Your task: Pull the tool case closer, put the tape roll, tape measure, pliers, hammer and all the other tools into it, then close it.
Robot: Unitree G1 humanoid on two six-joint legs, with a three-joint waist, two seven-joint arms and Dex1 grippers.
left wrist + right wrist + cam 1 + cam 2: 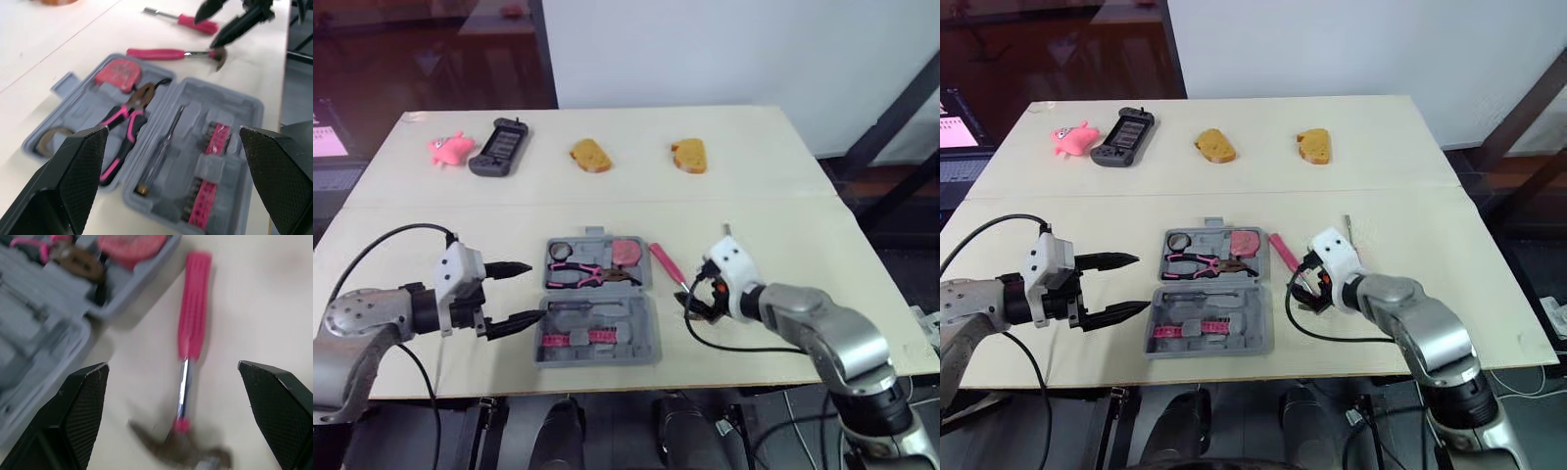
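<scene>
The pale table (773,157) carries the grey tool case (646,343), which lies open and flat near the front edge, between the two arms. The far half holds the pliers (582,276), the pink tape measure (628,252) and the tape roll (561,250). The near half holds a thin screwdriver and pink strips of bits.

The hammer (664,262) is not in the case. It lies on the table just beside the case's right wall, its pink handle pointing away from the robot and its metal head toward the front edge.

The right gripper (172,364) hangs over the hammer's head end with its fingers spread wide and nothing between them. The left gripper (534,291) waits beside the case's left side, equally wide apart and empty.

The hammer looks stiff and head-heavy, and its bare metal shaft is likely to be slippery. The better hold is probably across the ribbed pink handle, close to the shaft, so the head does not swing down when it is lifted. The case seems to be light plastic and may slide if bumped
</scene>
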